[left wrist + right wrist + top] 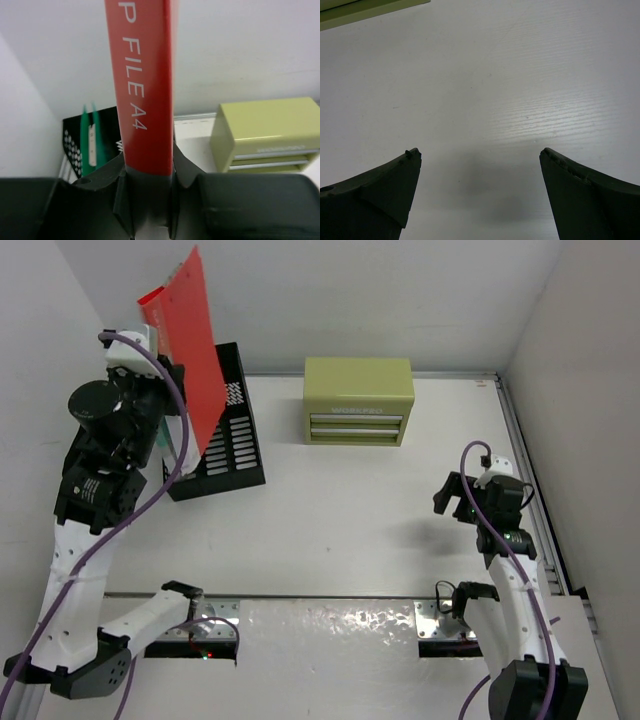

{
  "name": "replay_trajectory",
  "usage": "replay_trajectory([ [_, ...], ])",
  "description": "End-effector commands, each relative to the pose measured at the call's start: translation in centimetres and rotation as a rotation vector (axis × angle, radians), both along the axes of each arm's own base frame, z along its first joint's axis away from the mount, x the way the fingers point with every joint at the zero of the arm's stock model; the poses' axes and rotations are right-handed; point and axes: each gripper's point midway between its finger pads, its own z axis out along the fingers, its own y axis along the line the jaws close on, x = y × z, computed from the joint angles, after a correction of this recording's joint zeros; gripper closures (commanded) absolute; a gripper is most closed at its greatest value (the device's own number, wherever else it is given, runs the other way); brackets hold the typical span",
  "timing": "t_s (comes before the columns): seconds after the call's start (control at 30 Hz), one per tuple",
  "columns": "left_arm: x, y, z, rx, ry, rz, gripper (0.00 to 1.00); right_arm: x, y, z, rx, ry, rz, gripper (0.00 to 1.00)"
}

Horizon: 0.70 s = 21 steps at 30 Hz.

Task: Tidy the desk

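The desk (340, 540), a wide white tabletop walled in white, lies directly beneath the right pincer (480, 155), and further down under the raised left pincer (148, 182). The right pincer hangs with its fingers spread wide and nothing between them, only bare tabletop and its own soft shadow below. The left pincer is pressed together on the edge of a red file folder (195, 350), which stands out beyond the fingertips as a tall, thin sheet, leaning in the overhead view. White lettering on it reads in part "FILE A4".

Just below and beyond the left pincer sits a black slotted file rack (235, 445), with a green folder (91, 137) already standing in one slot. The red folder's lower corner appears over the rack, though it cannot be told whether it touches it. Off to the right of the left pincer, and ahead and to the left of the right pincer, an olive-green drawer chest (358, 400) stands against the back wall.

The step in hand looks to be filing the red folder into the rack. To do it well, the folder should probably be brought upright first and its lower edge lined up with a free slot beside the green folder, then lowered straight. Letting go seems wise only once the edge sits inside the slot — a leaning sheet could catch the rack's rim or flop out
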Motion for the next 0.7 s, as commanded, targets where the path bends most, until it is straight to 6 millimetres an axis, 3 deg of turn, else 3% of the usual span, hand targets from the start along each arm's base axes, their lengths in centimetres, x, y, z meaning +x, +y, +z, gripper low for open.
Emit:
replay_trajectory([
  [0.0, -0.3, 3.0, 2.6, -0.069, -0.103, 0.156, 1.0, 0.6, 0.3, 0.8, -0.005, -0.044, 0.028, 0.01],
  [0.27, 0.2, 5.2, 1.9, -0.064, -0.112, 0.278, 1.0, 0.6, 0.4, 0.2, -0.007, -0.034, 0.039, 0.01],
  [0.67, 4.4, 5.7, -1.8, -0.007, -0.102, 0.362, 1.0, 0.4, -0.4, -0.6, -0.042, -0.009, 0.015, 0.01],
])
